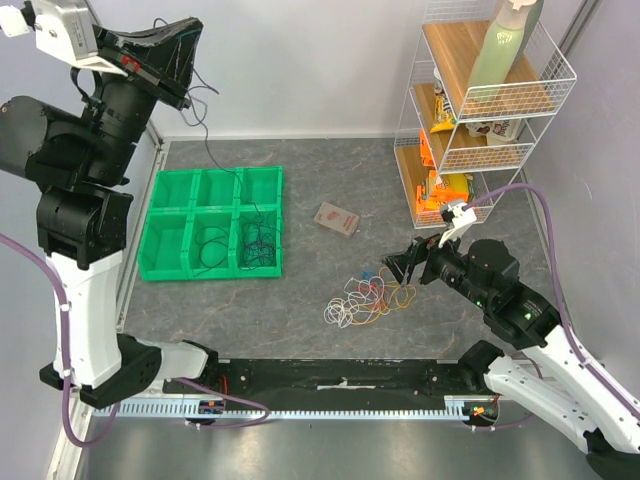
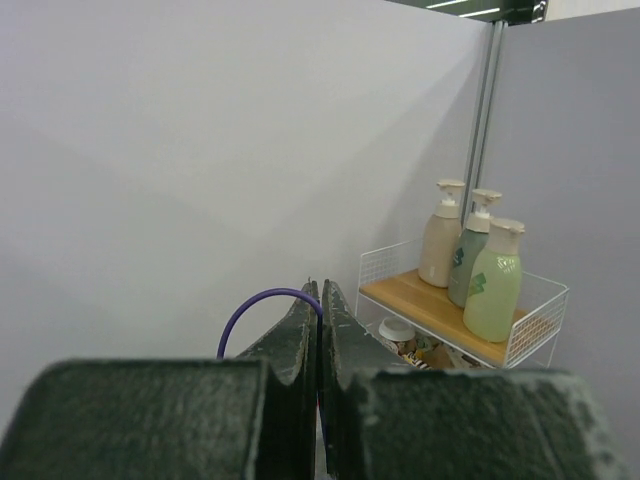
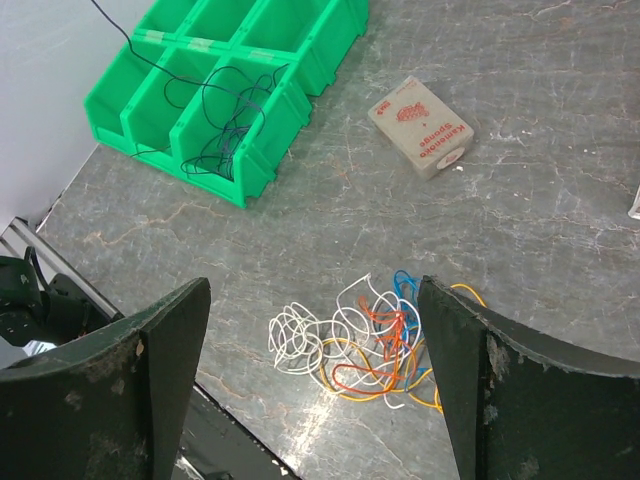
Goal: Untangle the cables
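The cables (image 3: 360, 345) lie in a messy little pile on the gray table (image 3: 560, 200). They show in the gap between the right gripper's (image 3: 312, 290) two fingers (image 3: 150, 400), which are spread wide and hold nothing. That arm reaches low over the table. Past the pile lies a sponge box (image 3: 420, 127). Farther left is a green bin tray (image 1: 170, 208) with dark wires (image 1: 260, 240) inside. The left gripper (image 2: 320, 300) is up high, fingers pressed together on a thin purple cable (image 2: 262, 297) that hangs down to the tray. A wire shelf (image 1: 455, 55) with bottles (image 2: 493, 280) stands far right.
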